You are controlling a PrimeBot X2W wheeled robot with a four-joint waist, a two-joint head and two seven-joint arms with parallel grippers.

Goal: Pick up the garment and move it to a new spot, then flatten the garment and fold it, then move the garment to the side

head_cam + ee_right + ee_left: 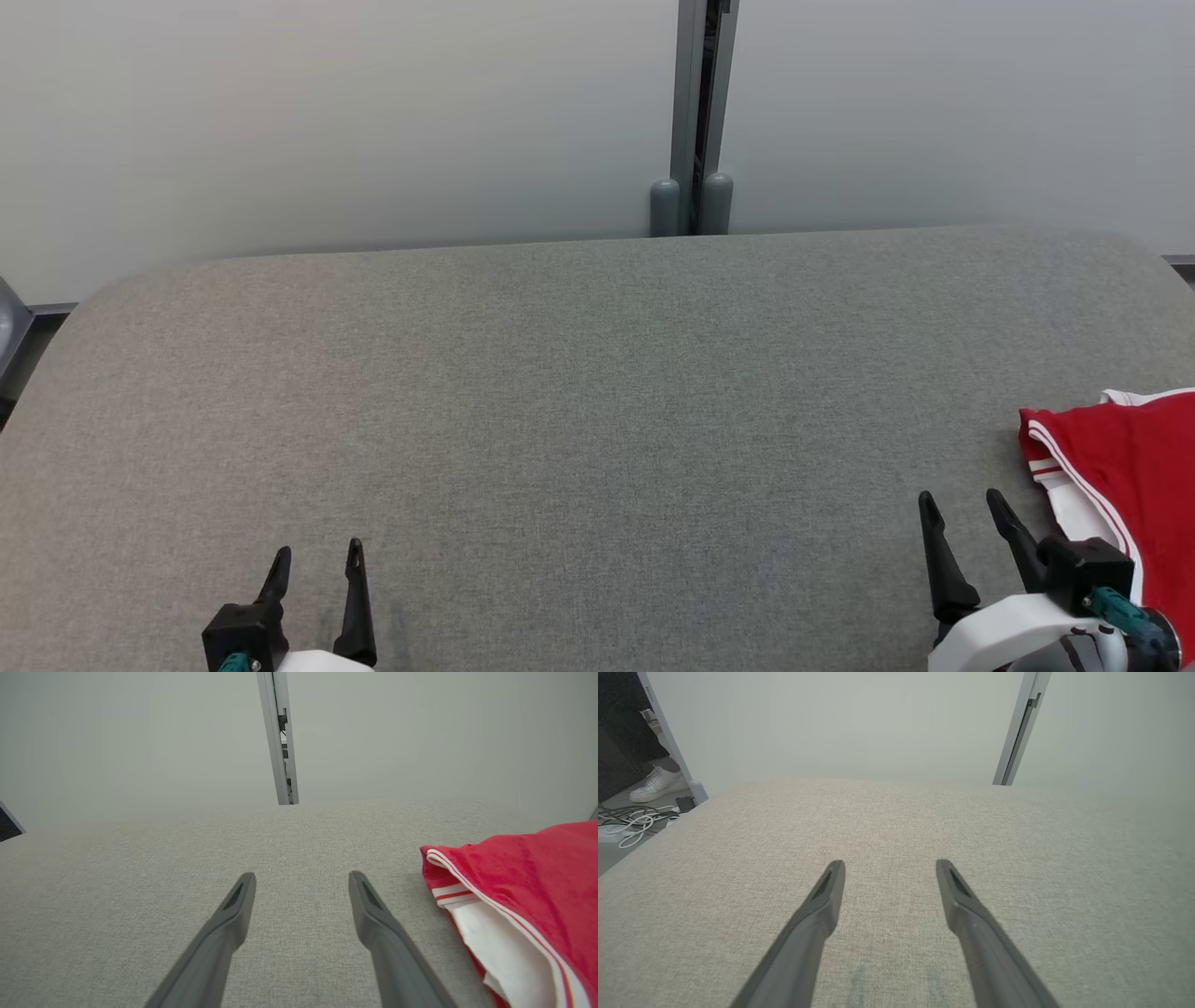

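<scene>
Head view: left gripper (318, 548) and right gripper (960, 497) both low over the grey fabric table (597, 373), fingers spread, nothing between them, both released.

The garment (1130, 457) lies on the table just to the right of the right gripper, level with its fingers and wrist and running off the frame edge. It sits far across the table from the left gripper.

The left wrist view adds things off the table: a person's white shoe (656, 784) and a tangle of cables (630, 821) on the floor, ahead and left of the left fingers. Bare fabric under and ahead of those fingers.

The right wrist view gives the garment close up. It is red cloth, bunched or loosely folded, with a white panel showing underneath and white-and-red stripe trim along the edge nearest the gripper. Whether it touches the right finger's base, cannot tell.

A grey post (695, 112) splits the pale wall ahead, between the two grippers in the head view.
</scene>
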